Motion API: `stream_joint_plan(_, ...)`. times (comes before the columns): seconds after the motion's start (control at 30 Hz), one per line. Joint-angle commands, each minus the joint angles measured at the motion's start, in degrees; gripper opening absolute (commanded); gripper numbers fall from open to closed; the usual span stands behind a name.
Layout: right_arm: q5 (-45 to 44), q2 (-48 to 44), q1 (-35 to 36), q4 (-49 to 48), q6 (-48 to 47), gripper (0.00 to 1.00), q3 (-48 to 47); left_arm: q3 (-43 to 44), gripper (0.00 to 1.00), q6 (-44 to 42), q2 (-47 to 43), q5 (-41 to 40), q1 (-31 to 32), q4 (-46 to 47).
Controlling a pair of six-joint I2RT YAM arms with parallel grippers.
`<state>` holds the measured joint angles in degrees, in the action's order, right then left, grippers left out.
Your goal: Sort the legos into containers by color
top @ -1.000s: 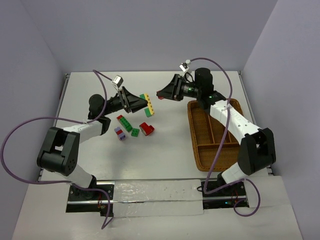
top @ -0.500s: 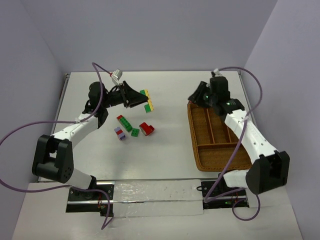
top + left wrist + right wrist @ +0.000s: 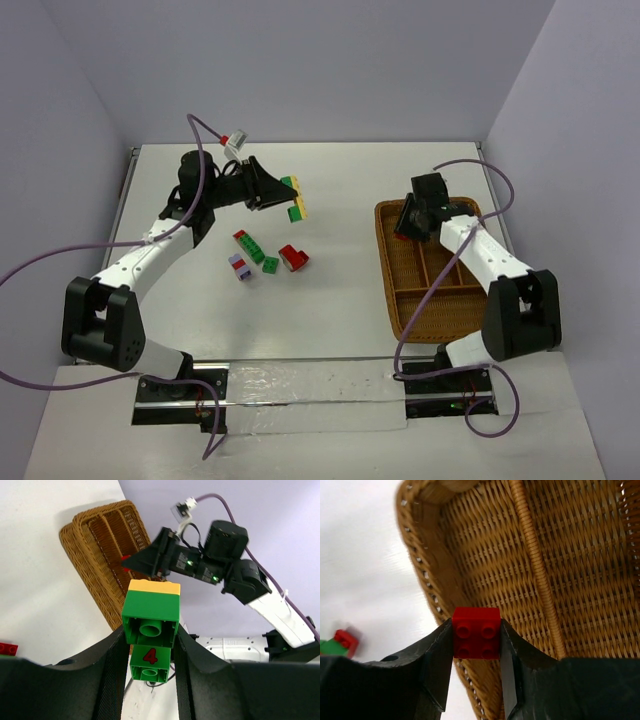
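Legos are gripped by both arms: a red brick (image 3: 476, 632) is clamped between the jaws of the right arm (image 3: 470, 245), above the far left corner of the wicker tray (image 3: 388, 285), and a green stack with a yellow end (image 3: 151, 622) is clamped between the jaws of the left arm (image 3: 150, 250), raised over the worktop (image 3: 340, 190). Loose legos (image 3: 249, 246) are lying on the worktop, well apart from the tray.

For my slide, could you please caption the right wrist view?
Right gripper holds a red lego over the wicker tray.
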<state>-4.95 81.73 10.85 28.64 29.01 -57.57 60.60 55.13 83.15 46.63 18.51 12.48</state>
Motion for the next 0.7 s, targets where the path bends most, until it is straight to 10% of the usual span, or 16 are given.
stream_joint_plan(0.0,-1.3,3.9,0.1,-2.4,-1.4,0.57,-4.2,1.6,0.0,-2.4,-2.6,-1.0,0.5,-2.3)
stream_joint_plan(0.13,-1.8,4.8,0.2,-2.1,-1.9,0.76,-5.1,2.0,0.0,-2.7,-2.8,-1.4,0.5,-2.8)
stream_joint_plan(0.5,6.5,-7.0,5.8,-4.1,-8.3,0.7,-6.7,3.8,0.0,-2.1,-1.3,-1.8,0.5,-2.0)
stream_joint_plan(0.67,8.1,-7.6,17.5,-2.3,-13.5,0.84,-12.7,3.3,0.0,-1.0,-1.1,-4.7,0.5,-2.2)
